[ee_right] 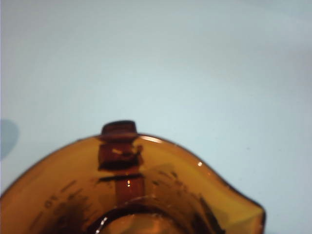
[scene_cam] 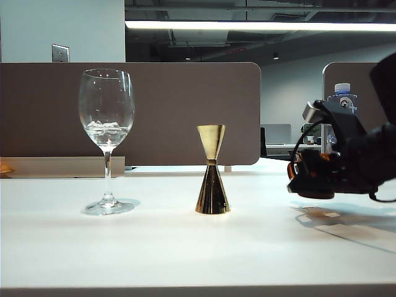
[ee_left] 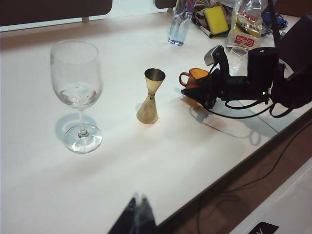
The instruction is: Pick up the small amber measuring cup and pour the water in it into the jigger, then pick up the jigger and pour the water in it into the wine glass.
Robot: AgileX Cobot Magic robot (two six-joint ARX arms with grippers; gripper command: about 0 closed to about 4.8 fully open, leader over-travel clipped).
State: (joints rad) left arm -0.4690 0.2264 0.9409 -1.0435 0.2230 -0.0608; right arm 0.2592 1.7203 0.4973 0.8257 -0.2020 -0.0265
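The wine glass (scene_cam: 106, 117) stands at the left of the table, something clear low in its bowl. The gold jigger (scene_cam: 212, 170) stands upright in the middle. To its right, my right gripper (scene_cam: 309, 179) is shut on the small amber measuring cup (scene_cam: 297, 168), which hangs a little above the table over its shadow. The left wrist view shows the wine glass (ee_left: 76, 92), the jigger (ee_left: 150, 96) and the cup (ee_left: 197, 75) beside the jigger, apart from it. The cup (ee_right: 131, 195) fills the lower part of the right wrist view; water inside cannot be made out. My left gripper (ee_left: 138, 209) is shut near the table's front edge.
A clear plastic bottle (ee_left: 179, 24) stands behind the cup, with a yellow sponge (ee_left: 216, 19) and a snack bag (ee_left: 246, 27) at the back right. A brown partition (scene_cam: 185, 111) runs behind the table. The table's edge (ee_left: 234, 170) lies close to the right arm.
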